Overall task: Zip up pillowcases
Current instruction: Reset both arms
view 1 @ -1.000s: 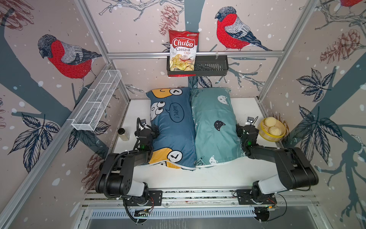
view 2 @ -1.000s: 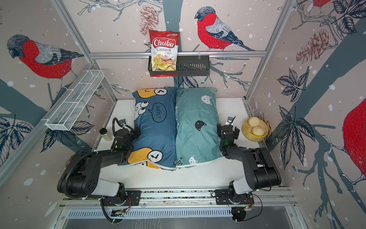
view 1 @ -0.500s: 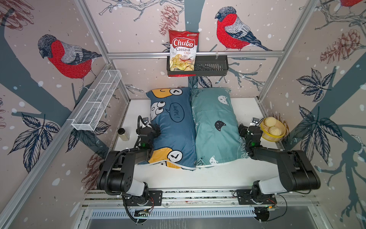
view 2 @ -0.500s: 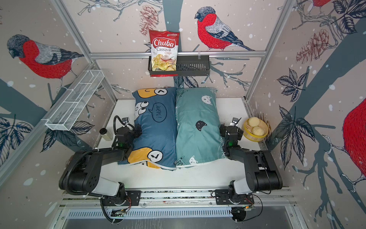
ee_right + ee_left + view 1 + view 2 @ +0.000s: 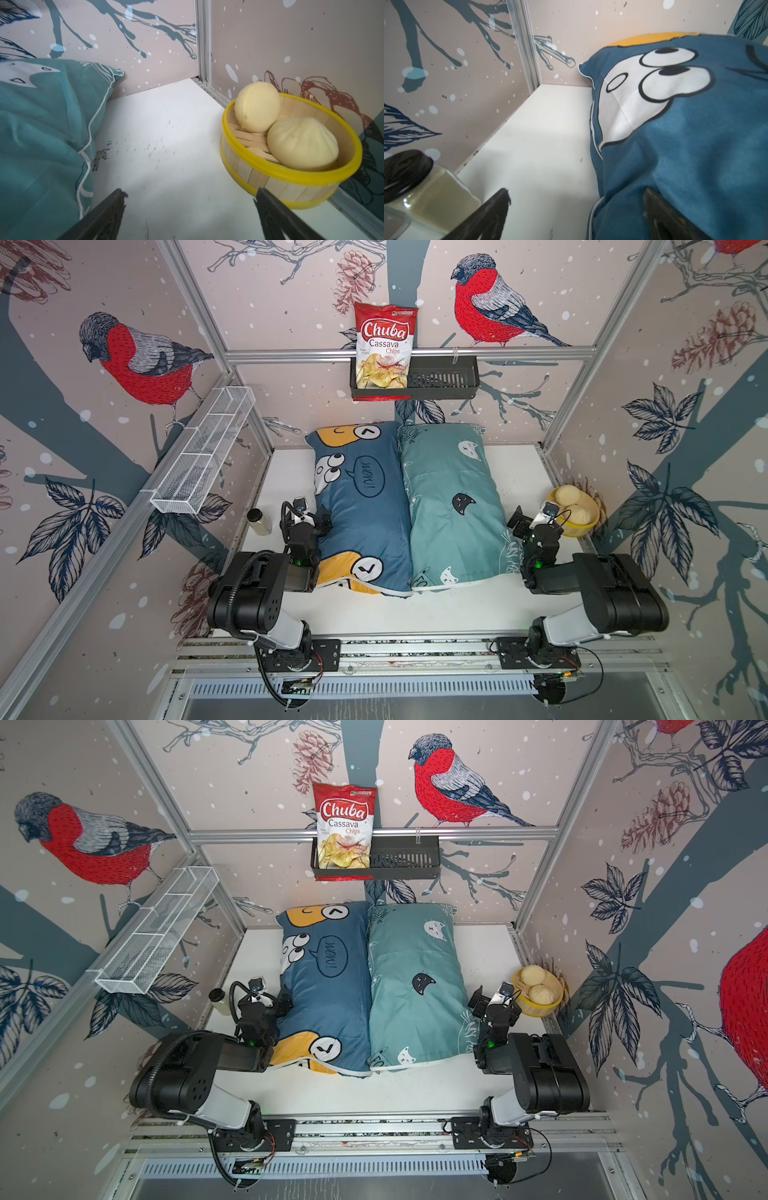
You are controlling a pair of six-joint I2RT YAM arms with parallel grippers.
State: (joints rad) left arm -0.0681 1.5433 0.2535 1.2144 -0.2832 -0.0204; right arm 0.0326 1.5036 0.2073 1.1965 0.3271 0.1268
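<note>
Nearest us, the left gripper has its jaws spread wide at the outer long edge of the dark blue pillowcase. One finger noses into the fabric, and a small jar stands just beside the other. The right gripper, also spread, holds nothing between the teal pillowcase and the steamer basket. Both pillowcases lie touching, side by side, running to the far wall.
</note>
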